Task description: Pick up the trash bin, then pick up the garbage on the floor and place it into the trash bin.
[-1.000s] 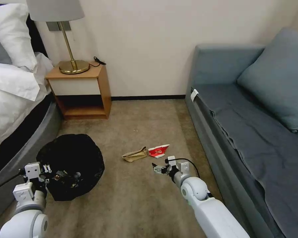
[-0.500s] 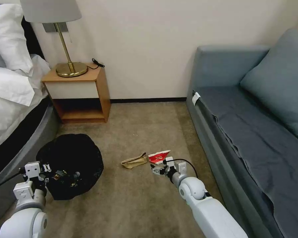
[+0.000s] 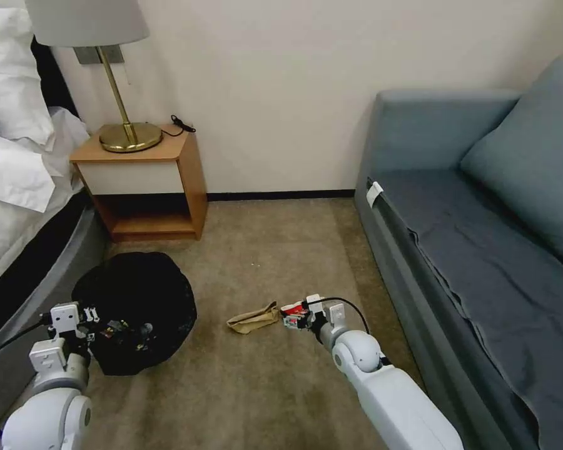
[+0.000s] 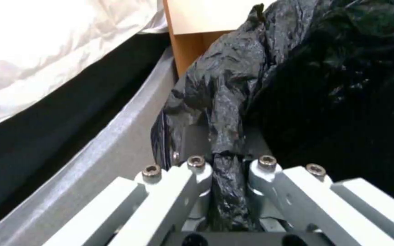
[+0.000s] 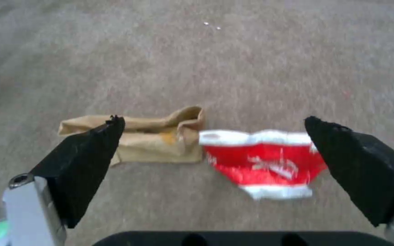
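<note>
Bare carpet (image 3: 281,250) around right hand (image 5: 215,160), carton (image 5: 263,164).

The room is evenly and softly lit, bright on the cream wall (image 3: 281,94) and the white bedding (image 3: 12,181), with no hard-edged shadows on the carpet (image 3: 263,387). The nightstand (image 3: 141,181) has a dark shadow in its open shelf. The black bin liner (image 3: 137,300) reads as a nearly featureless dark mass from the head, yet up close in the left wrist view its crinkles catch pale sheen. Straight lines bow slightly toward the head view's edges. In the right wrist view the red-and-white carton (image 5: 265,160) and brown paper bag (image 5: 156,136) are smeared and soft.
</note>
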